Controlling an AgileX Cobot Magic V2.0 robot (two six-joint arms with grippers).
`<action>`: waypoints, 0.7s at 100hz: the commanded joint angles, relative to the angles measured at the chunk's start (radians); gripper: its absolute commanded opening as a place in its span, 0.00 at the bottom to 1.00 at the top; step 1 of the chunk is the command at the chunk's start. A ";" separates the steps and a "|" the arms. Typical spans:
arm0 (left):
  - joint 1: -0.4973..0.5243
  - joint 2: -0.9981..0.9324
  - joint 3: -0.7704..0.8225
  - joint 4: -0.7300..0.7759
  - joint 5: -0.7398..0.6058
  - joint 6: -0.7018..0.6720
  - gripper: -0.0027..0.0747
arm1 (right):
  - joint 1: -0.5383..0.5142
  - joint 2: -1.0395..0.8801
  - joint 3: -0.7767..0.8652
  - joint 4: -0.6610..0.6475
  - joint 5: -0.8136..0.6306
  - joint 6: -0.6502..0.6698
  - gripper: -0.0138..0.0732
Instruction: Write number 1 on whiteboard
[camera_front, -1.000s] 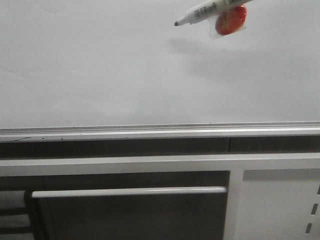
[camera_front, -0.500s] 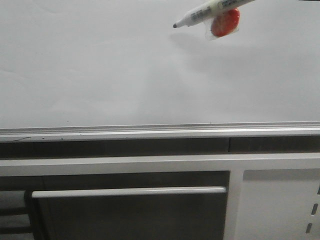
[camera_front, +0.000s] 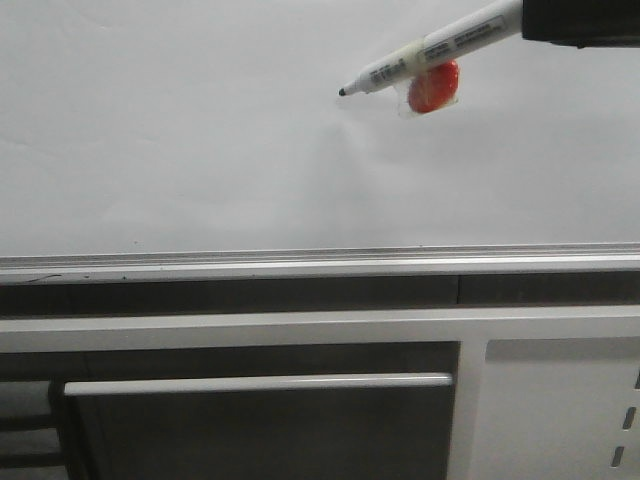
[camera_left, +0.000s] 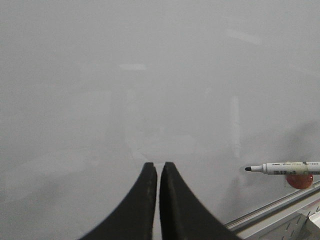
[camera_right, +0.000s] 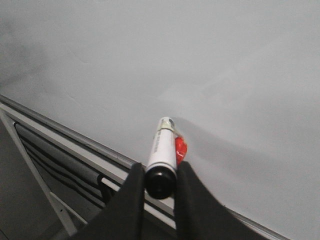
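The whiteboard (camera_front: 180, 150) fills the upper part of the front view, glossy white-grey, with a silver ledge (camera_front: 300, 262) along its lower edge. No black stroke of the number 1 shows on it. My right gripper (camera_right: 160, 172) is shut on a white marker pen (camera_front: 430, 52) with a red piece taped under it. The pen's black tip (camera_front: 343, 92) points left, close to the board; touching or apart cannot be told. The pen also shows in the left wrist view (camera_left: 285, 168). My left gripper (camera_left: 158, 165) is shut and empty, facing the board (camera_left: 150, 75).
Below the ledge is a grey cabinet panel with a white bar handle (camera_front: 260, 383). A lighter panel with slots (camera_front: 560, 410) stands at the lower right. The board's ledge also shows in the right wrist view (camera_right: 65, 132).
The pen has moved down and slightly left across the board, and my right gripper's dark body has come into the front view's upper right corner.
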 joint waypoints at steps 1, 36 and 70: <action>0.001 0.002 -0.026 -0.010 -0.038 -0.010 0.01 | 0.001 -0.001 -0.031 -0.015 -0.111 0.000 0.11; 0.001 0.002 -0.026 -0.010 -0.040 -0.010 0.01 | 0.001 0.057 -0.031 -0.032 -0.141 0.000 0.11; 0.001 0.002 -0.026 -0.010 -0.042 -0.010 0.01 | 0.001 0.154 -0.031 -0.033 -0.158 0.000 0.11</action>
